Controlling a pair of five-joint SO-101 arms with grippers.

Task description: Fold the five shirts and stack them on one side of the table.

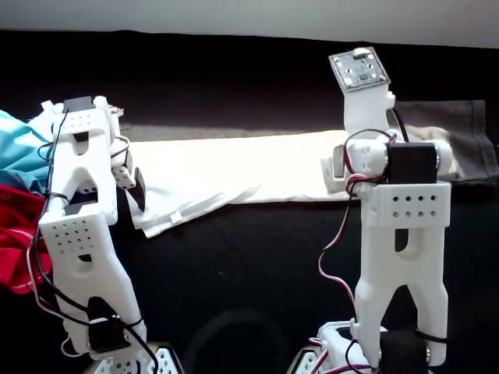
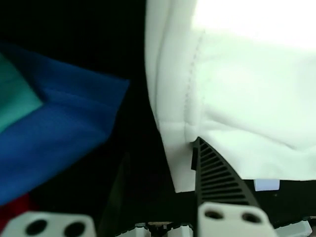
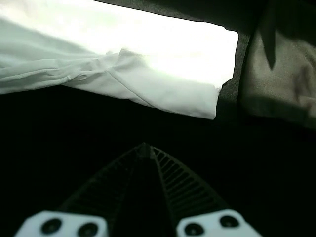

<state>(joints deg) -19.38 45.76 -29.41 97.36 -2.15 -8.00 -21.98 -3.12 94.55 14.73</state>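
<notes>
Table [image 1: 249,257]: covered in black, matte cloth. A pale wall [image 1: 249,15] ran along its far edge. A band of bright light fell across the middle of the table.

White shirt [image 1: 249,167]: lay stretched sideways across the table in the lit band, folded into a long strip. Its end near the left arm was rumpled, with loose folds spilling toward the front.

Grey shirt [image 1: 460,140]: lay flat on the far right, just beside the white shirt's right end.

Pile at the left edge: teal shirt [image 1: 15,148] at the back, red shirt [image 1: 15,241] nearer the front, and blue shirt [image 2: 64,128] between them, all crumpled.

Left gripper [image 1: 134,187]: low at the white shirt's left end, close to the pile. The jaws stood apart. One ribbed black finger [image 2: 217,173] had its tip against the stitched hem, and the shirt's edge hung down in the gap. Nothing was clamped.

Right gripper [image 3: 143,148]: fingers closed to a single point, holding nothing. It hung over bare black table near the white shirt's right corner, with the grey shirt off to the side.

Writing: a small pale tag [image 2: 266,185] showed under the white shirt's hem, too blurred to read. A circuit board [image 1: 359,68] sat on top of the right arm's wrist, its markings too small to read.
</notes>
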